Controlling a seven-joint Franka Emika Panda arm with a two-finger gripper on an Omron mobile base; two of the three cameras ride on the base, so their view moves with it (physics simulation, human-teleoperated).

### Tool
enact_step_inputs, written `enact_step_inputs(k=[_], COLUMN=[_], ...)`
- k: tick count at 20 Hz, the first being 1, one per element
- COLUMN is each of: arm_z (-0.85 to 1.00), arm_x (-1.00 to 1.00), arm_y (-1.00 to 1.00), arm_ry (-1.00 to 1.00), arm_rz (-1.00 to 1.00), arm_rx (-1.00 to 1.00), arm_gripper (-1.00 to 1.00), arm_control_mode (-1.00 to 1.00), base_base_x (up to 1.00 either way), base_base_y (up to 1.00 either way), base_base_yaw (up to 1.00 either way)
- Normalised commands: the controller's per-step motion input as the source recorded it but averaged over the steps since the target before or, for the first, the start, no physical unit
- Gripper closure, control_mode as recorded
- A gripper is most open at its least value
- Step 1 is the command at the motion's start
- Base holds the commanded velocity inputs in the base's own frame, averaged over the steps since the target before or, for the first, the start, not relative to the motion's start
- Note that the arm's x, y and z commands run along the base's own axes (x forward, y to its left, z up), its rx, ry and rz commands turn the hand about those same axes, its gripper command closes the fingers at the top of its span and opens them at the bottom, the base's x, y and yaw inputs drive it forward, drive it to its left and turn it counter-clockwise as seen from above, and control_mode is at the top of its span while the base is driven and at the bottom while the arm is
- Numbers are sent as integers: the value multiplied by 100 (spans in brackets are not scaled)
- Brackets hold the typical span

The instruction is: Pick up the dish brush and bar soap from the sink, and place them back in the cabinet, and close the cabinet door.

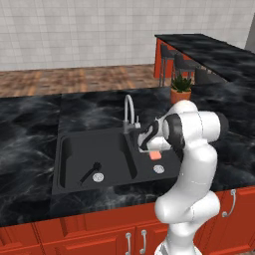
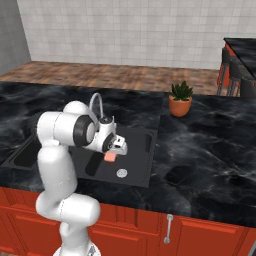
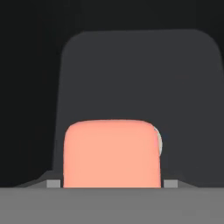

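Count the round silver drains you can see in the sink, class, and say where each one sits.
2. One drain lies in the left basin beside the dish brush; the other drain lies in the right basin near the bar soap. None seems hidden.

Black sink — dish brush, bar soap inside

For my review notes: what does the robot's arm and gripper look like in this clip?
A single arm of glossy white, rounded, bulbous segments joined by dark, near-black bands at the joints. Its wrist carries a white hand with dark trim, ending in a small gripper of the same white. No cables are visible on it.
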Motion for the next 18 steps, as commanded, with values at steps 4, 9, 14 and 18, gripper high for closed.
enact_step_inputs(k=[4, 9, 14, 18], arm_z=[69, 85, 82, 69], arm_x=[-64, -56, -46, -58], arm_y=[0, 0, 0, 0], arm_ry=[-6, -1, 0, 0], arm_rz=[0, -6, -9, -6], arm_rx=[-1, 0, 0, 0], arm_gripper=[100, 100, 100, 100], arm_control_mode=[-100, -100, -100, -100], base_base_x=[0, 0, 0, 0], base_base_y=[0, 0, 0, 0], base_base_yaw=[0, 0, 0, 0])
